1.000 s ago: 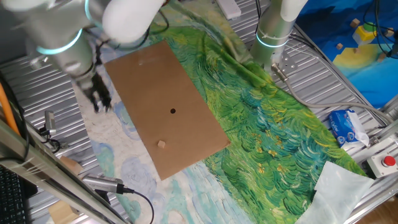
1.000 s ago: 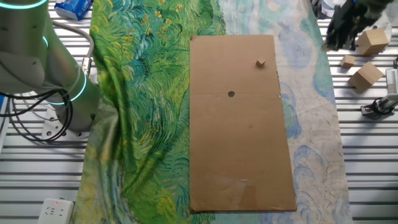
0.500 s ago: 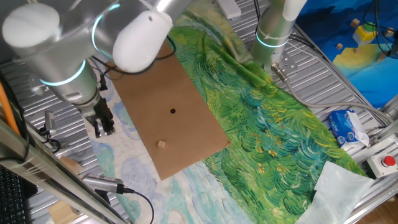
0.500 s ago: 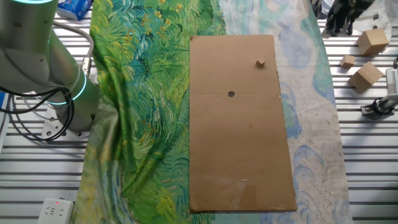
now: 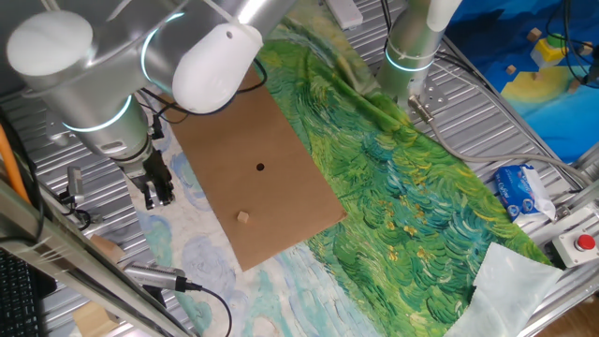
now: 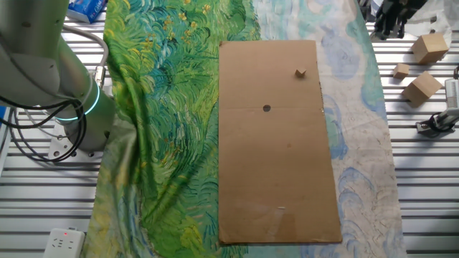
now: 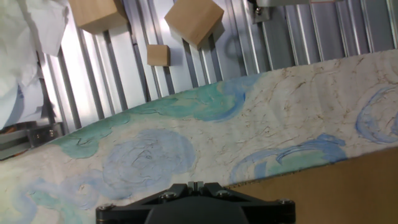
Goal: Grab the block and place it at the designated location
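The block (image 5: pixel 242 217) is a tiny tan cube lying on the brown cardboard sheet (image 5: pixel 234 112) near its front corner; it also shows in the other fixed view (image 6: pixel 300 72). The black dot (image 5: pixel 259 168) sits mid-sheet, apart from the block, and shows in the other fixed view too (image 6: pixel 267 109). My gripper (image 5: pixel 157 192) hangs over the pale cloth left of the sheet, well away from the block, and appears at the top right edge of the other fixed view (image 6: pixel 391 21). In the hand view my gripper (image 7: pixel 194 185) looks shut and empty; the sheet's corner (image 7: pixel 348 186) shows, the block and dot do not.
Two larger wooden blocks (image 6: pixel 430 48) (image 6: pixel 421 87) (image 6: pixel 401 70) and a small one lie on the metal slats beside my gripper, also in the hand view (image 7: pixel 194 20). A green painted cloth (image 5: pixel 412 187) covers the table. A second arm's base (image 5: pixel 412 56) stands behind. A cabled tool (image 5: pixel 159 276) lies at front left.
My arm has swung and the gripper has moved along the cloth beside the cardboard, toward the sheet's block end. Since half a second ago it has hardly moved. The block has not moved.
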Robot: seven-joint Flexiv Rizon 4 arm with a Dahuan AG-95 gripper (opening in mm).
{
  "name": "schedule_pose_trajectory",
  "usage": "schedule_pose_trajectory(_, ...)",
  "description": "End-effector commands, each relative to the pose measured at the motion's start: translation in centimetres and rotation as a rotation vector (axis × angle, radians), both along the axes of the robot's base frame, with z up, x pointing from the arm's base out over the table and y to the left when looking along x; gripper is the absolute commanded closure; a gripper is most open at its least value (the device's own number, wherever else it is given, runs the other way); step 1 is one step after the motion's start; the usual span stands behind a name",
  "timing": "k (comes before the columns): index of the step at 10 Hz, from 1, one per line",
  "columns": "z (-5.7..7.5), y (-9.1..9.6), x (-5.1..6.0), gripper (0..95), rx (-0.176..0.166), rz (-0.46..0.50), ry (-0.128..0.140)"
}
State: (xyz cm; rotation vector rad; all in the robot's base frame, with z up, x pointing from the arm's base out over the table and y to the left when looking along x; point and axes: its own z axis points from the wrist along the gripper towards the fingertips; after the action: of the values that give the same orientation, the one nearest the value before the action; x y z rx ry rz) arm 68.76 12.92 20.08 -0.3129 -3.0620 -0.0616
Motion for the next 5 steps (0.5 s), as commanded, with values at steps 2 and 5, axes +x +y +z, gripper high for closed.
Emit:
schedule_pose_trajectory(2, 0.13, 0.01, 0.07, 95.0, -0.003, -0.009, 0.004)
schedule_pose_trajectory(5, 0.13, 0.00, 0.07, 95.0, -0.006, -0.005, 0.004)
